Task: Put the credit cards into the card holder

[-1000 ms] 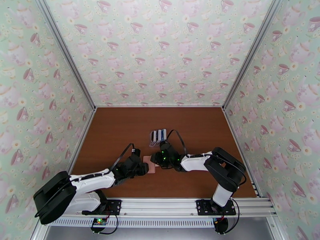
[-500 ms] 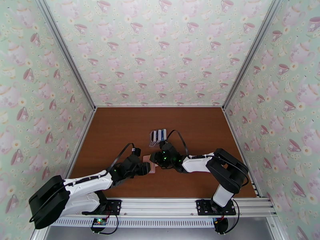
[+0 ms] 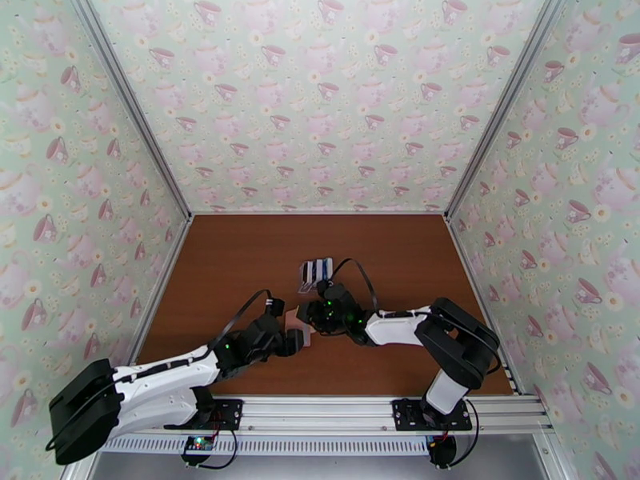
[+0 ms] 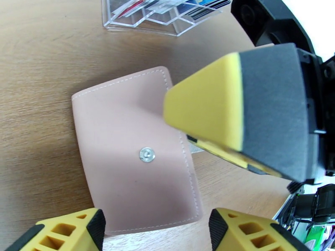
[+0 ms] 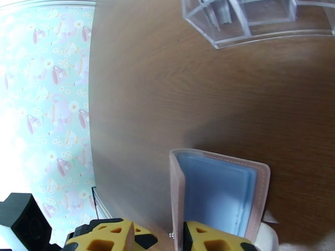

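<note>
Your left arm (image 3: 168, 374) lay stretched low from its base, forward and to the right, while your right arm (image 3: 400, 323) folded back at the elbow and pointed left, so both ends met nearly tip to tip. Your left gripper (image 3: 298, 339) angled downward with its fingers (image 4: 63, 231) spread wide and nothing between them. Your right gripper (image 3: 314, 315) was narrowed, and it seemed to pinch one raised flap of the card holder (image 5: 217, 193), though its fingertips (image 5: 213, 239) sat at the frame's edge

surface (image 3: 240, 258): brown wood-grain | walls (image 3: 320, 98): pale green teacup-and-teapot wallpaper, 3 sides | frame (image 3: 130, 106): aluminium corner rails | light: bright, even
</note>
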`<act>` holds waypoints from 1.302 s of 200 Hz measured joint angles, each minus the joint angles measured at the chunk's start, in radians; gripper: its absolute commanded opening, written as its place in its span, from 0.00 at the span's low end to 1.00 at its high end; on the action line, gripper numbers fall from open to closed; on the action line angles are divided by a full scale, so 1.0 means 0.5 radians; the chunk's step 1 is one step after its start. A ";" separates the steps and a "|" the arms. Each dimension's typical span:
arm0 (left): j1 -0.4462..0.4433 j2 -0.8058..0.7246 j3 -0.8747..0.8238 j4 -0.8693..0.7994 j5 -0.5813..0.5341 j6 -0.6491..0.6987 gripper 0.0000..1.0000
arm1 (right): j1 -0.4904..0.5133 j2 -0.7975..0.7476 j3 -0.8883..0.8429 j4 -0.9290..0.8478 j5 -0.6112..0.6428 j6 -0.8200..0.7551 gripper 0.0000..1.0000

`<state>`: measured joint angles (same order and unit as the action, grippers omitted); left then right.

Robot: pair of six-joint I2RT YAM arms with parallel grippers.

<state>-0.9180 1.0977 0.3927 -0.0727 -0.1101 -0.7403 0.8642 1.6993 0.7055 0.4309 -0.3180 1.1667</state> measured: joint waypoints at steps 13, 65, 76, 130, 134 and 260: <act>-0.010 0.001 0.015 -0.038 -0.023 0.004 0.75 | 0.003 0.000 0.001 0.021 -0.011 0.012 0.37; -0.049 0.006 0.102 -0.118 -0.095 0.040 0.75 | 0.034 0.001 0.001 0.086 -0.033 0.063 0.37; -0.058 0.006 0.117 -0.136 -0.114 0.050 0.74 | 0.040 0.001 0.001 0.095 -0.043 0.069 0.37; -0.072 0.083 0.237 -0.282 -0.237 0.095 0.64 | 0.055 0.034 0.014 0.151 -0.069 0.100 0.37; -0.073 0.087 0.241 -0.291 -0.243 0.098 0.63 | 0.055 0.038 0.016 0.155 -0.070 0.105 0.37; -0.092 0.140 0.303 -0.403 -0.359 0.143 0.45 | 0.070 0.080 0.007 0.208 -0.053 0.146 0.38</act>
<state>-0.9638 1.1679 0.5442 -0.2741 -0.2897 -0.6689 0.8993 1.7393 0.7090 0.5350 -0.3443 1.2396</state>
